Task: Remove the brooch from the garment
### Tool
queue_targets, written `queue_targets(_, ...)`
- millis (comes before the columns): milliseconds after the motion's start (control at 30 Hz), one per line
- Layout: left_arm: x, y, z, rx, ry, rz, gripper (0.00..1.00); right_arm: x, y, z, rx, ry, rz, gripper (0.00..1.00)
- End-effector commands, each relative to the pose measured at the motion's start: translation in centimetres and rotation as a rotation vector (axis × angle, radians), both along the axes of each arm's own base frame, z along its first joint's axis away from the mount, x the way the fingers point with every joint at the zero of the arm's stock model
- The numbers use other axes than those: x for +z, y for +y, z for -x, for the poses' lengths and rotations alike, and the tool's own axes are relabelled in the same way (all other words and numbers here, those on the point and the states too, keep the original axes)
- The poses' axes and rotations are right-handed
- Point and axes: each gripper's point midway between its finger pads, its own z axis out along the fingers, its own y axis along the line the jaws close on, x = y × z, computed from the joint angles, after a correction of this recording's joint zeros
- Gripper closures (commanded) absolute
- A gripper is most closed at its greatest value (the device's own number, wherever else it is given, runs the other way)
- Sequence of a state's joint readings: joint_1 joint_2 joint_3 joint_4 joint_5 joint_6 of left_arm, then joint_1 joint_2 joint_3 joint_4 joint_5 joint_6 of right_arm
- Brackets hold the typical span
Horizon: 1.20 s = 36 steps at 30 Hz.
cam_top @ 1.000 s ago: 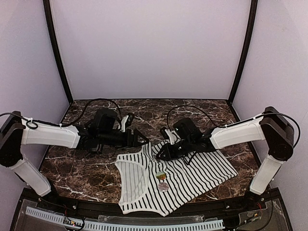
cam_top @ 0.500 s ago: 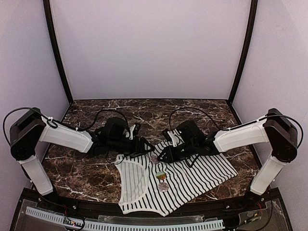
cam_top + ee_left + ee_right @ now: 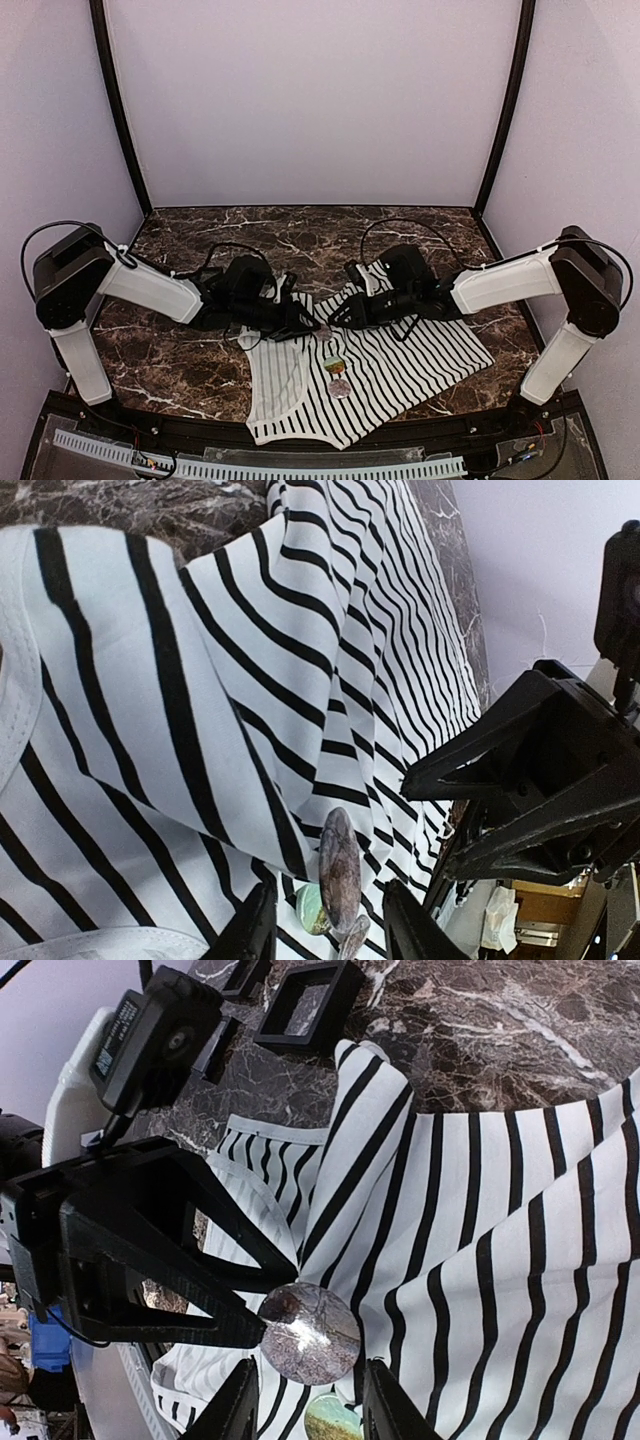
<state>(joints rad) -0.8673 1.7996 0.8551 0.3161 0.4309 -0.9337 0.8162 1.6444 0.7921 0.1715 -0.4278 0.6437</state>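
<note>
The striped white garment lies on the marble table, its upper edge bunched into a fold. A round mauve brooch disc stands up on that fold, with a green piece just below it. In the left wrist view the disc shows edge-on. My left gripper is open, and the disc sits between its fingertips. My right gripper is open and faces it from the other side, the disc just beyond its fingertips. The left fingers reach the disc's left edge.
Small black open boxes sit on the marble beyond the garment's top edge. Lower on the garment lie a green piece and a round mauve piece. Black frame posts and lilac walls enclose the table.
The left gripper has closed in on the right one over the garment's upper edge, the left arm reaching further right. The fabric between them has bunched up.
</note>
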Motion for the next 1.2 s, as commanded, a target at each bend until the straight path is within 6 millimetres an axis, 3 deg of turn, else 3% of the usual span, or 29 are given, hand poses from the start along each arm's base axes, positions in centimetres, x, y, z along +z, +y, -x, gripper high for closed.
queue_targets(0,-0.4,-0.1,0.5,-0.010,0.017,0.014,0.66,-0.1,0.2,-0.1,0.018,0.020,-0.039,0.66)
queue_targets(267,-0.5,-0.5,0.7,-0.023,0.027,0.037,0.81,-1.2,0.1,-0.5,0.012,0.053,-0.038,0.67)
queue_targets(467,0.1,-0.8,0.9,-0.043,0.010,0.078,0.98,-1.2,0.1,-0.4,0.020,0.071,-0.062,0.68)
queue_targets(867,4.4,-2.1,1.8,-0.120,-0.080,0.301,0.99,-1.0,-0.6,0.6,0.068,0.110,-0.108,0.68)
queue_targets(1167,4.3,-2.1,1.8,-0.120,-0.074,0.308,0.99,0.6,-0.1,1.6,0.126,0.121,-0.201,0.79)
